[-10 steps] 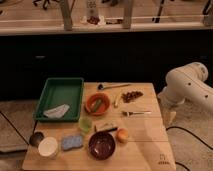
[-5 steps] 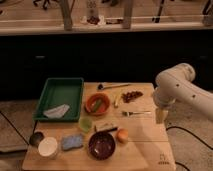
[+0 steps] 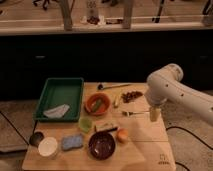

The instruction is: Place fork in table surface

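The small silvery fork (image 3: 133, 113) lies flat on the light tan wooden table surface (image 3: 145, 136), right of the middle, with its tines pointing left. My gripper (image 3: 154, 114) hangs from the white arm (image 3: 167, 87) and points down just right of the fork's handle end, close above the tabletop. The gripper holds nothing that I can make out. The small dark logo mark (image 3: 162, 160) is at the table's front right corner.
A green tray (image 3: 60, 96) with a white cloth (image 3: 56, 111) sits at the left. An orange bowl (image 3: 97, 104), a dark-headed utensil (image 3: 107, 86), a dark fruit cluster (image 3: 132, 95), a green cup (image 3: 86, 123), a blue sponge (image 3: 72, 141), a dark bowl (image 3: 102, 145), an orange fruit (image 3: 121, 134) and a white bowl (image 3: 48, 147) stand around.
The arm has swung left from the table's right edge, and the gripper now stands beside the fork's handle. The fork and the other things have not moved.
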### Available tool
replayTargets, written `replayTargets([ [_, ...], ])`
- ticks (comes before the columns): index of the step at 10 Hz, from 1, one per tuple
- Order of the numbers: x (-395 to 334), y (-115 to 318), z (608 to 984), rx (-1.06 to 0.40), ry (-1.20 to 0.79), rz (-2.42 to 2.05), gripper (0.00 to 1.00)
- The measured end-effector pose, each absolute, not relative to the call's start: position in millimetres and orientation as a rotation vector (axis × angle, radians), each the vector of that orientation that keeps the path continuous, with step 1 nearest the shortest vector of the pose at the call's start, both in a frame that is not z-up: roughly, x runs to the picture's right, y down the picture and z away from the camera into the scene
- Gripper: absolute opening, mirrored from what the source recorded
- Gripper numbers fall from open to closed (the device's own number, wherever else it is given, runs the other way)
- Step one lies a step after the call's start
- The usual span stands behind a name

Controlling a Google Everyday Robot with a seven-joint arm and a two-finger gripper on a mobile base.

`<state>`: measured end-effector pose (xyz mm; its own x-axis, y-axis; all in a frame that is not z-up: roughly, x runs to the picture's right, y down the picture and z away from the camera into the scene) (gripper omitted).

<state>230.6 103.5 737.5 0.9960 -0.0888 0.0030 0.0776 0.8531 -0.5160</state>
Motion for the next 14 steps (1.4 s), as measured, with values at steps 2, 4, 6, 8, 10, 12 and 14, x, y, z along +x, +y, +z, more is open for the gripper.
replayTargets([
  [2, 222, 105, 747, -0.541, 0.009, -0.116, 0.80],
  [4, 217, 104, 756, -0.540, -0.001, -0.146, 0.80],
  [6, 209, 104, 764, -0.537, -0.010, -0.180, 0.80],
  [8, 199, 104, 774, -0.536, -0.024, -0.215, 0.80],
  [10, 194, 104, 782, -0.534, -0.032, -0.251, 0.80],
  [12, 189, 104, 788, -0.536, -0.037, -0.279, 0.80],
  [14, 183, 107, 796, -0.541, -0.049, -0.314, 0.80],
])
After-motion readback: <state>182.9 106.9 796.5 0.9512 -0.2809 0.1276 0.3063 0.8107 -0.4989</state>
